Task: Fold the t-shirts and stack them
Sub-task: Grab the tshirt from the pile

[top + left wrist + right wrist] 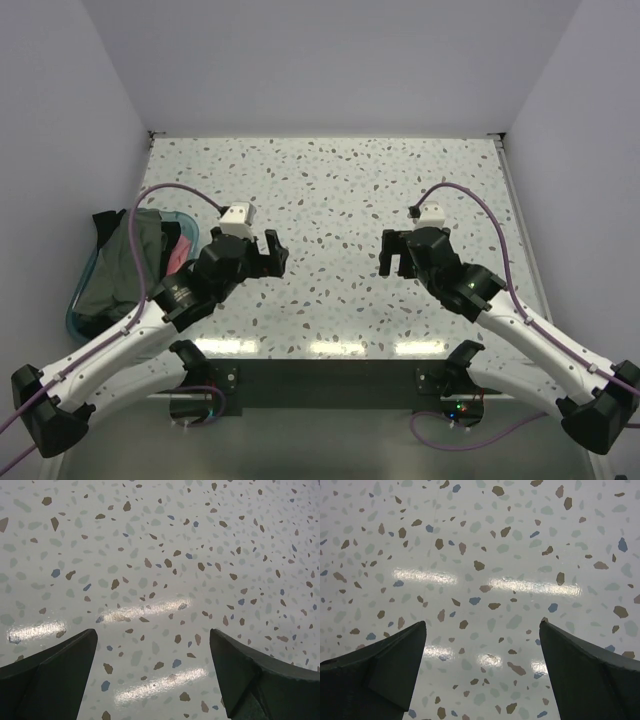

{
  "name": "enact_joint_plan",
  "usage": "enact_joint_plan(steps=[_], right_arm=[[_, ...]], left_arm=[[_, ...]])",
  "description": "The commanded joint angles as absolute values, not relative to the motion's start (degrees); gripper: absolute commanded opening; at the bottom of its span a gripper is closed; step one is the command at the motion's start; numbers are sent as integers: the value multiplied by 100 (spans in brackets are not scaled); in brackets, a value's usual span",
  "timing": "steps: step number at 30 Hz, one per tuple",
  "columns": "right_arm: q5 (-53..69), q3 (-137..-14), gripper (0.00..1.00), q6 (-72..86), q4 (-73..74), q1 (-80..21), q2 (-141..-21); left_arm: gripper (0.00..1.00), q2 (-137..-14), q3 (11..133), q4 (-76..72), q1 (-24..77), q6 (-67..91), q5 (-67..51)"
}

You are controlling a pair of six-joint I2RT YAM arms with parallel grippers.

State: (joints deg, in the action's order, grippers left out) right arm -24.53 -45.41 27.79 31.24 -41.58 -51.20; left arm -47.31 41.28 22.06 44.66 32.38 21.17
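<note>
The t-shirts lie bunched in a teal tub (78, 300) at the table's left edge: a dark olive-green one (125, 265) on top, a black one (106, 222) draped over the back rim, a pink one (178, 255) showing at the right. My left gripper (272, 254) is open and empty, right of the tub, above the table; the left wrist view shows its fingers (60, 675) wide apart over bare table. My right gripper (392, 254) is open and empty at centre right; its fingers (585, 670) are spread over bare table.
The speckled terrazzo table (330, 190) is walled by white panels at the back and both sides. Purple cables (480, 205) loop above each arm. The arm bases sit at the near edge.
</note>
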Motion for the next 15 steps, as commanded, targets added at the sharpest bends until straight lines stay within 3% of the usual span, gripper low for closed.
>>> enact_joint_plan(steps=[1, 10, 15], right_arm=[[-2558, -4640, 99, 2786, 3075, -4166, -5080], [-2514, -4702, 99, 2716, 3181, -4166, -5071], [-2487, -4799, 99, 2681, 3270, -4166, -5247]], left_arm=[[100, -4623, 4139, 2092, 4465, 3322, 2303], [100, -4667, 4412, 2293, 4465, 3488, 2513], [100, -4992, 5561, 4049, 4325, 4402, 4532]])
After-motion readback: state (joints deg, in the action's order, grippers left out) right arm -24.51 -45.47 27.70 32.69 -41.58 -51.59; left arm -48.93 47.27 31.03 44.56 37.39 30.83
